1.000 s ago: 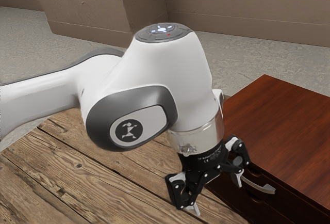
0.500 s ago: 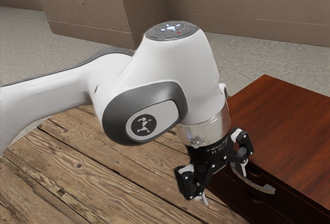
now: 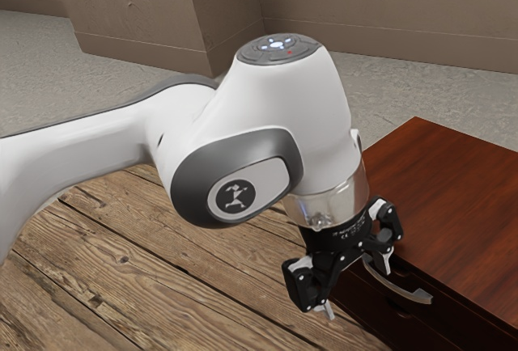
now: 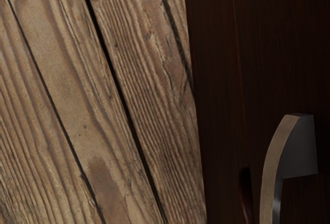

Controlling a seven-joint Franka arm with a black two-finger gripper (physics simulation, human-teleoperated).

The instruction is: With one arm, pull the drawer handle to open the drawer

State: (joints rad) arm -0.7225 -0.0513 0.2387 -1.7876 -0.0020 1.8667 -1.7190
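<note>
In the exterior view the arm [image 3: 243, 149] has moved toward the exterior view's right during the last second, so the jaws are now nearer to the drawer handle [image 3: 401, 284] than before. The drawer [image 3: 380, 312] has not moved and looks shut. I judge that the approach is nearly finished and the pull is not yet begun.

The jaws stand wide open and hold nothing. One finger [image 3: 379, 255] is just at the handle's end nearest the arm, but I cannot tell if it touches. The other finger [image 3: 307, 290] hangs over the wooden worktop [image 3: 121, 270], apart from the handle.

In the wrist view the handle's curved end [image 4: 276, 162] stands out of the dark drawer [image 4: 221, 79], beside the worktop's planks [image 4: 77, 105]. The jaws probably must shift more over the handle before closing.
</note>
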